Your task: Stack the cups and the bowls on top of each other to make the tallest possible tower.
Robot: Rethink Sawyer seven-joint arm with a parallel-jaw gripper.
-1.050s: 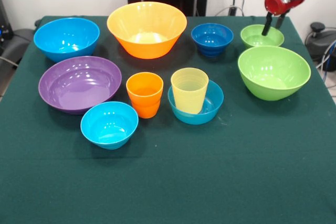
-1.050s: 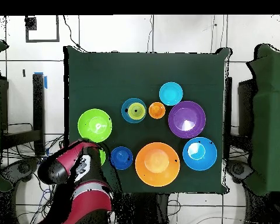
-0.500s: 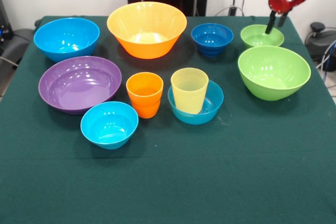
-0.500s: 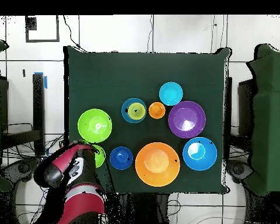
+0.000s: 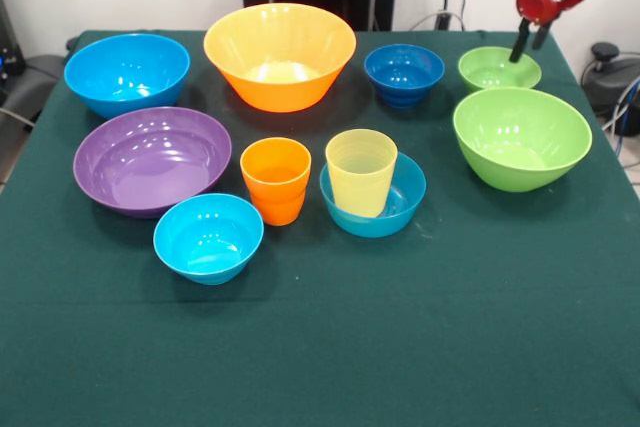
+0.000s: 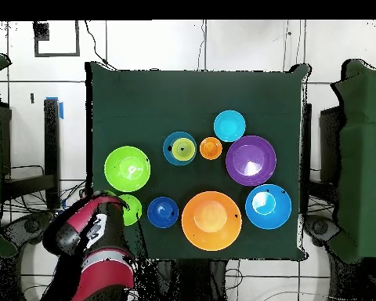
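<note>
My gripper [image 5: 529, 43] hangs open and empty above the far rim of the small lime green bowl [image 5: 499, 69], at the table's back right. In front of that bowl sits the large lime green bowl [image 5: 521, 137]. The pale yellow cup [image 5: 361, 172] stands inside a small light blue bowl [image 5: 397, 212], and the orange cup [image 5: 276, 179] stands upright just left of it. Another small light blue bowl [image 5: 208, 237] is nearest the front. The purple bowl [image 5: 152, 159], the large blue bowl [image 5: 127, 72], the large orange bowl [image 5: 280, 52] and the small dark blue bowl [image 5: 404, 74] all sit apart.
Everything rests on a dark green cloth table [image 5: 330, 347]. In the overhead view my red arm [image 6: 89, 235] leans over the table's corner beside the small lime green bowl [image 6: 131, 208]. Dark equipment stands off both sides of the table.
My gripper has shifted slightly toward the table's corner, still over the small lime green bowl. None of the bowls or cups has moved.
</note>
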